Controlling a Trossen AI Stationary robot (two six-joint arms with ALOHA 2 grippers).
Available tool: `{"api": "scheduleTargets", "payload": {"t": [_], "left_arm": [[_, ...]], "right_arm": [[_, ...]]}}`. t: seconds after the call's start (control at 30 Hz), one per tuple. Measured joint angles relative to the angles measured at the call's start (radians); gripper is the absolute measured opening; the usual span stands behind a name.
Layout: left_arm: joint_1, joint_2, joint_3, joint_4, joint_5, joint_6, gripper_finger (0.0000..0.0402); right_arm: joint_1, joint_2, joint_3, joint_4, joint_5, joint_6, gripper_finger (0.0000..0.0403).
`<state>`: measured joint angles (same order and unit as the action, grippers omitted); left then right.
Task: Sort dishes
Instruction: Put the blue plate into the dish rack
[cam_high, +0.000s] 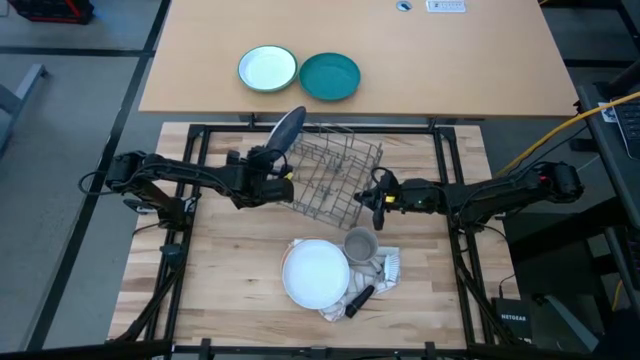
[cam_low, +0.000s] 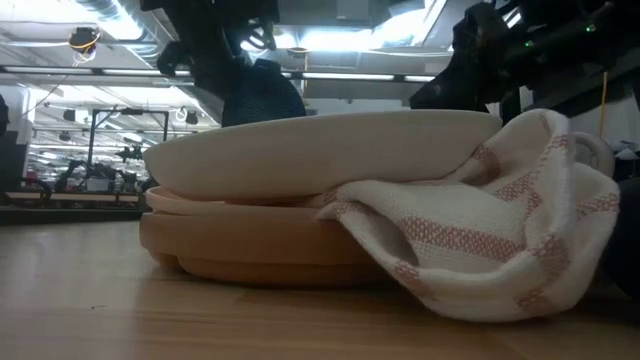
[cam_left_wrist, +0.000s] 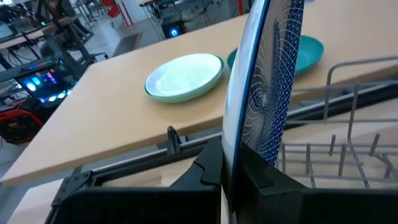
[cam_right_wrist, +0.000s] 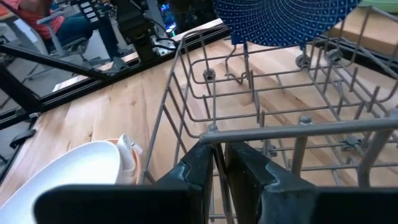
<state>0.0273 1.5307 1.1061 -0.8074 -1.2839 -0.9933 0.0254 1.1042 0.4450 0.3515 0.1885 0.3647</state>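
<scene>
The left gripper (cam_left_wrist: 231, 180) is clamped tight on the rim of the blue plate (cam_left_wrist: 270, 93), holding it on edge above the far-left corner of the wire dish rack (cam_high: 335, 175). From the left wrist view the plate stands almost upright, its face covered in a fine pale pattern of fanned lines and dots on deep blue, with a thin lighter rim. Seen from above it shows as a dark slanted oval tipped over the rack's upper left edge.

The right gripper (cam_right_wrist: 219, 165) sits at the opposite side of the rack, its fingers nearly together and pinched on one of the rack's thin rim wires. The blue plate hangs beyond it, over the far end of the rack.

Closer to the front of the tabletop (cam_high: 220, 280), the white plate (cam_high: 315, 272) lies flat, plain and glossy, stacked on the tan-brown plate (cam_low: 250, 245). From the low view the tan one looks like pale wood and shows beneath the white one's rim. A striped cloth (cam_low: 480, 230), white with faint reddish bands, is draped against the stack's right side. A grey mug (cam_high: 360, 243) stands just beside the white plate.

On the lighter table beyond the rack rest a white green-rimmed bowl (cam_high: 267, 69) and a teal plate (cam_high: 330, 77), side by side.
</scene>
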Motion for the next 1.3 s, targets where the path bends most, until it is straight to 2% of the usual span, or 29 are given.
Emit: {"api": "scheduleTargets", "payload": {"t": [0.33,0.53,0.73,0.97,1.17,1.3], "left_arm": [[0.0,-0.001,0.001,-0.002,0.073,0.02,0.0],[0.001,0.0,0.002,-0.019,0.16,0.012,0.0],[0.001,0.046,0.005,-0.035,0.214,-0.034,0.0004],[-0.003,0.091,0.001,-0.045,0.339,-0.107,0.0055],[0.001,0.09,0.0,-0.05,0.445,-0.04,0.0104],[0.001,0.083,0.0,-0.056,0.454,-0.012,0.0132]], "right_arm": [[0.0,0.0,0.0,0.0,-0.01,-0.004,0.0046],[0.001,0.0,0.0,0.0,-0.012,-0.004,0.0046],[0.002,0.0,0.0,-0.001,-0.007,-0.005,0.0046],[0.001,-0.001,0.0,-0.003,0.006,-0.024,0.0046],[0.0,-0.001,0.0,-0.003,0.009,-0.03,0.0046],[0.0,-0.001,0.0,-0.003,0.009,-0.03,0.0046]]}}
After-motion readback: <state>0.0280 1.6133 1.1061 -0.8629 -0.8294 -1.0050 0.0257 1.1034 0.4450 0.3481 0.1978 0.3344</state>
